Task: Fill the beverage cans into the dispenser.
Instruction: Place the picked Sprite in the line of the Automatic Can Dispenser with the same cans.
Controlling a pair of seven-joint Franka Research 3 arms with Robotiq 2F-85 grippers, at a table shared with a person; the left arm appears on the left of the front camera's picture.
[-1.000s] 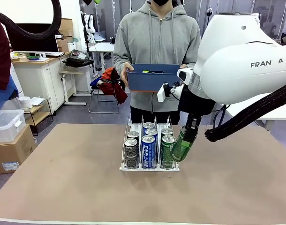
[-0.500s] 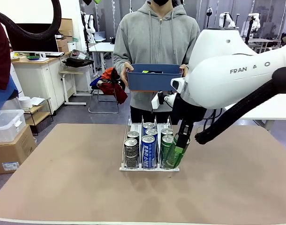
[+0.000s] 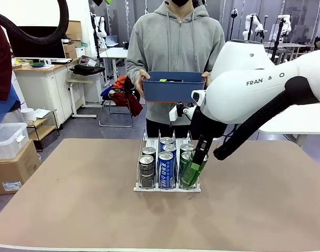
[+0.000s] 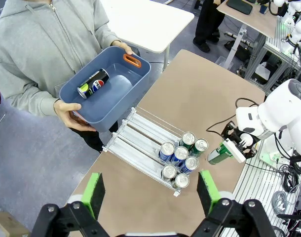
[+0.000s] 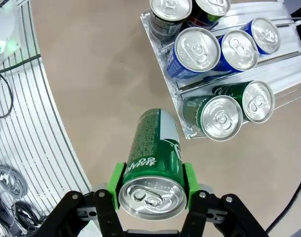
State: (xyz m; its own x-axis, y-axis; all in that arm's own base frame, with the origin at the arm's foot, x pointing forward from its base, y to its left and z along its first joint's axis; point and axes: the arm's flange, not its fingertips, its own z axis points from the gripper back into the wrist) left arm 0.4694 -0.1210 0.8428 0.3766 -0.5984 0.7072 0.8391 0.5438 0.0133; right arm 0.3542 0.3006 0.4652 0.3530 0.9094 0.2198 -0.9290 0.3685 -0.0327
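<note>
My right gripper (image 3: 200, 157) is shut on a green beverage can (image 3: 192, 173), held tilted just off the dispenser's (image 3: 168, 188) front right corner. In the right wrist view the green pads (image 5: 190, 183) clamp this can (image 5: 153, 158) above bare table, beside the lane that holds two green cans (image 5: 220, 117). The other two lanes hold blue cans (image 3: 166, 164) and dark cans (image 3: 147, 167). From above, my left gripper (image 4: 150, 197) hangs open and high off to the side of the dispenser (image 4: 140, 131), nothing between its fingers. A dark can (image 4: 94, 83) lies in the blue bin.
A person in a grey hoodie stands at the far edge, holding the blue bin (image 3: 173, 88) in both hands above the table's far side. The brown tabletop (image 3: 71, 199) spreads bare left, right and in front of the rack. The lanes' rear halves (image 4: 148, 126) stand free.
My right arm has swung left and a little lower, bringing the tilted green can in against the dispenser's front right corner. The left gripper and the person's bin have stayed put.
</note>
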